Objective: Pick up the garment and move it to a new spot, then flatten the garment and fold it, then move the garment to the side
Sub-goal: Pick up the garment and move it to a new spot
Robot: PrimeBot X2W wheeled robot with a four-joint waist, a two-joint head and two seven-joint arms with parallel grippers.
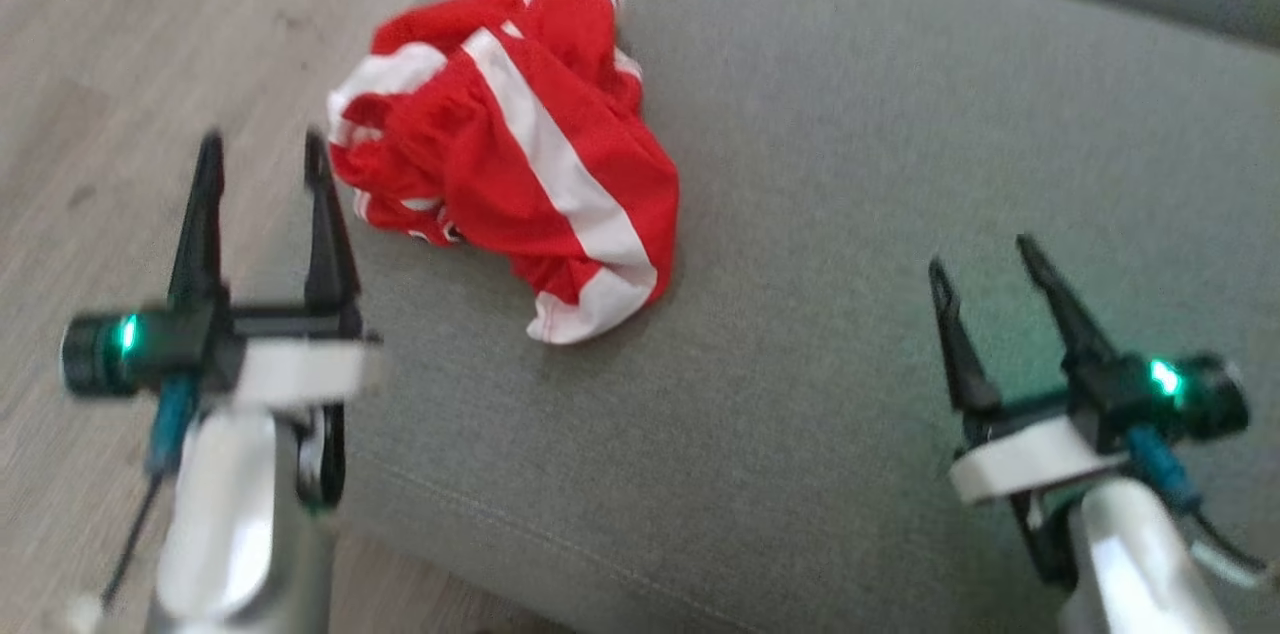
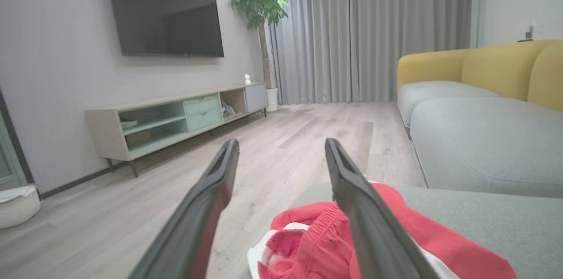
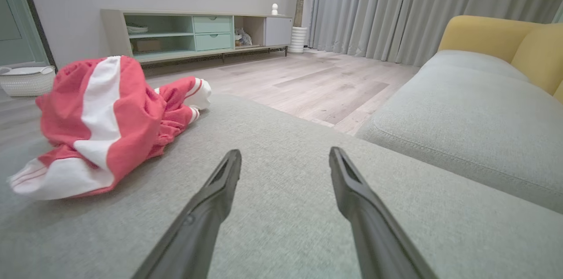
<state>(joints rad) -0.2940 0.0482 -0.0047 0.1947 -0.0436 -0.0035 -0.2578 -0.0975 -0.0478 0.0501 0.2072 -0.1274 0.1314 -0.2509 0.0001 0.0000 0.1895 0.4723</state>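
In the head view the crumpled red garment lies on the grey cushion near its 11 o'clock edge. The left end effector, fingers apart, hangs just beside it at 8 o'clock, and the right end effector, also apart, is well away at 4 o'clock. In the left wrist view the garment sits at 5 o'clock, so the left arm should probably shift toward it and pinch a thick fold. In the right wrist view the garment is at 9 o'clock.

The garment lies on the cushion, near its left edge, with the floor beyond that edge. The left hand hangs just beside the garment at that edge; the right hand hovers over the cushion, well apart to the right.
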